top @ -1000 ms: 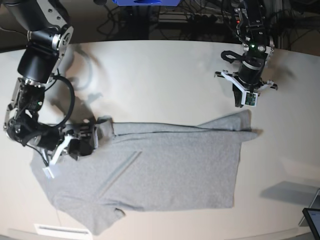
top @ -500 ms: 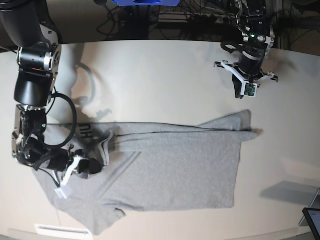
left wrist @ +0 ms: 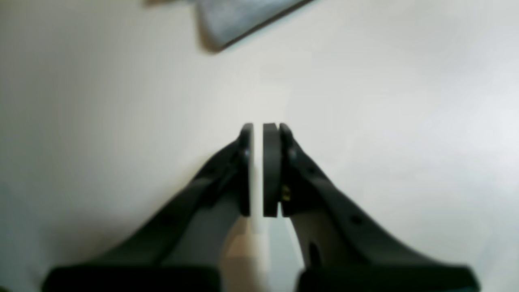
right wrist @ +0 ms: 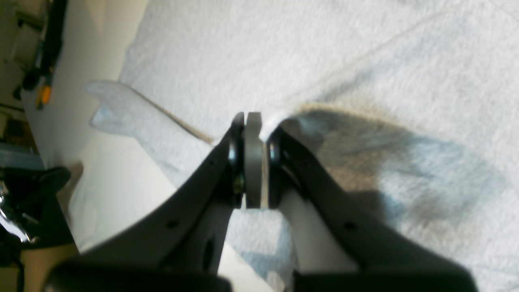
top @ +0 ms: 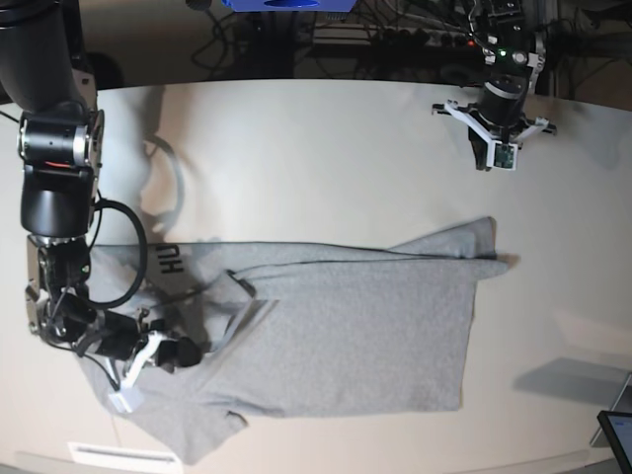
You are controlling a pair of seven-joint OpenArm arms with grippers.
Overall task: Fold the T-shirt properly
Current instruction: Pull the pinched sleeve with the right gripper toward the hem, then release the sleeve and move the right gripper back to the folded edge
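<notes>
The heather-grey T-shirt (top: 346, 336) lies spread over the near half of the white table (top: 326, 158), and black letters (top: 170, 259) show on a turned-back part at its left. My right gripper (top: 183, 353) sits low at the shirt's left side, shut on a pinched fold of fabric (right wrist: 269, 119); in the right wrist view the right gripper (right wrist: 259, 121) has cloth all around it. My left gripper (top: 497, 148) hangs over bare table at the far right, apart from the shirt. In its wrist view the left gripper (left wrist: 258, 129) is shut on nothing, with a T-shirt corner (left wrist: 239, 16) ahead.
A dark screen corner (top: 617, 434) pokes in at the near right. A white strip (top: 109, 454) lies on the front edge at the left. Cables and a blue object (top: 286, 4) sit beyond the table's far edge.
My right gripper has pulled its fold of shirt toward the near edge, uncovering the black letters. The left arm has drawn back toward the far edge, still shut.
</notes>
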